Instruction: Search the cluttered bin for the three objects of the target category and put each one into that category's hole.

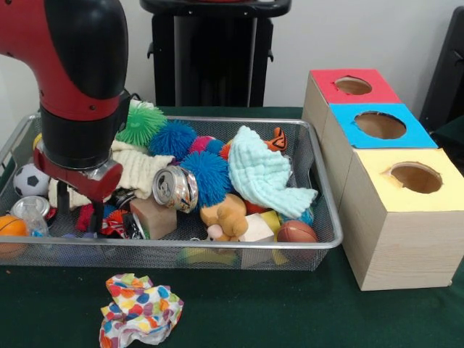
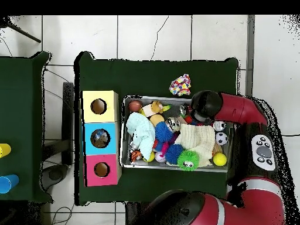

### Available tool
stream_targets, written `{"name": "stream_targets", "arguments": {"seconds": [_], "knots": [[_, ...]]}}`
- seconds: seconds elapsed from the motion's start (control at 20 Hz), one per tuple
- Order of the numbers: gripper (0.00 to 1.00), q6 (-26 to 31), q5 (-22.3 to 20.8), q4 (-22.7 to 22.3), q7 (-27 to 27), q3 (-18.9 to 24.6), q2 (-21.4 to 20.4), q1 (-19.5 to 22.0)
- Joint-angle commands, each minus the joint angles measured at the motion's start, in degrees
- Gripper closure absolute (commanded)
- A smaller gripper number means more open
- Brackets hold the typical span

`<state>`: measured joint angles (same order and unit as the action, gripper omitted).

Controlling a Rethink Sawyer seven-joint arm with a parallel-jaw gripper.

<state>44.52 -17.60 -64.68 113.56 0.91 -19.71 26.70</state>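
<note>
Front view: clear plastic piece sits at bin's left end, claw low just beside it, fingers likely spread, hard to tell. Dotted cloth lies on surface; three boxes right.

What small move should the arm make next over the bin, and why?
Probably a short shift sideways, then down onto the clear plastic piece at the end of the bin. The gripper is already low among the clutter right beside it. None of the three holes appears to hold clear plastic, so picking comes before placing.
</note>
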Motion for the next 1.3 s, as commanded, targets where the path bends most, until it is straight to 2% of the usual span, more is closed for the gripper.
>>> {"name": "stream_targets", "arguments": {"seconds": [0.05, 0.15, 0.35, 0.4, 0.55, 1.0, 1.3], "knots": [[0.0, 14.34, -4.67, 6.62, -27.07, 8.17, 0.64, 3.16], [0.0, 16.67, -5.7, 8.26, -30.24, 9.27, 1.0, 4.29], [0.0, 16.97, -7.63, 8.17, -34.0, 10.52, 0.23, 6.62], [0.0, 15.63, -7.91, 6.34, -34.47, 10.66, -0.51, 7.38], [0.0, 13.14, -8.65, 4.55, -35.29, 11.18, -0.99, 8.66], [0.0, 7.78, -8.76, -0.38, -32.52, 12.09, -0.14, 9.98], [0.0, 7.46, -7.28, -3.88, -29.68, 13.1, 0.09, 11.09]]}}
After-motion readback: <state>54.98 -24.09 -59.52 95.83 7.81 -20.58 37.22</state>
